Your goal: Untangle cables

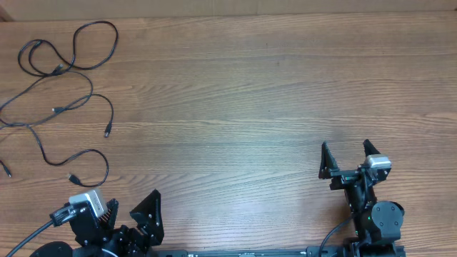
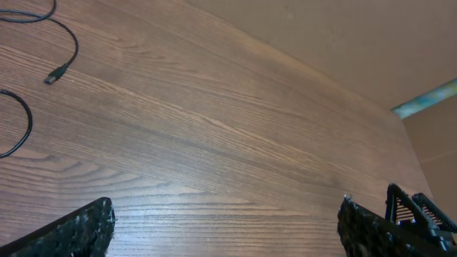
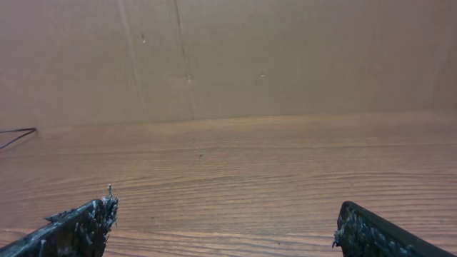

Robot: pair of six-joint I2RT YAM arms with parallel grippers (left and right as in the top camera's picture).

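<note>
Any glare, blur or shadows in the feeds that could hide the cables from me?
Overhead: even, soft light, no glare on the table, the cables sharp with barely a shadow, though strands run off the left edge. Left wrist: sharp, tilted view, one plug clear. Right wrist: flat light, only a sliver of cable at the left edge.

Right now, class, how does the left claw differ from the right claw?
The left claw sits near the cables; the right claw is far across the table from them. The left claw lies by the table's near edge; the right claw reaches farther in. Both are open and empty.
</note>
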